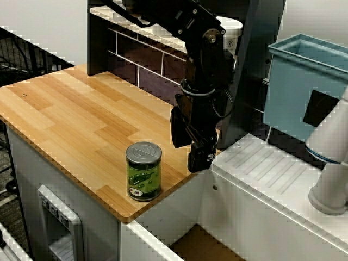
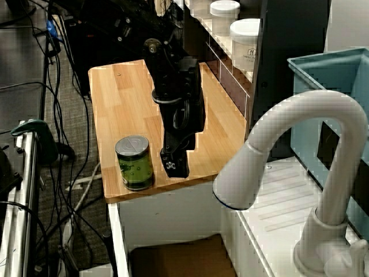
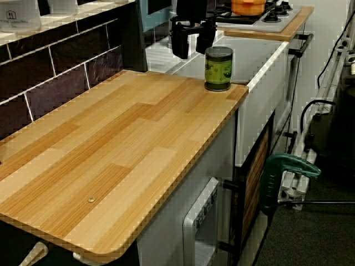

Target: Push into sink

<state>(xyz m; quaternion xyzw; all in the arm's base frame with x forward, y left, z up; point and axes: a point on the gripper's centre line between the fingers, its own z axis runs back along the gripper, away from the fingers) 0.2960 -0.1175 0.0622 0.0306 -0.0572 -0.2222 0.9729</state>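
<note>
Can at the surface's corner, gripper just beside it, holding nothing.

The green-labelled can (image 1: 144,171) stands upright on the wooden surface (image 1: 76,117), close to the corner that borders the sink (image 1: 204,244). The sink lies just past that edge, its white walls and brown bottom partly in view; the can is outside it. The black gripper (image 3: 193,39) hangs on the arm just beside the can, apart from it, with its fingers (image 3: 179,44) pointing down and spread, a clear gap between them and nothing in that gap. A ridged white drainboard (image 1: 272,174) runs beside the sink, with a white faucet (image 2: 311,150) arching over it and a teal bin (image 1: 304,87) behind. White jars (image 2: 245,34) sit on the shelf above the dark tiled wall (image 3: 61,72).
</note>
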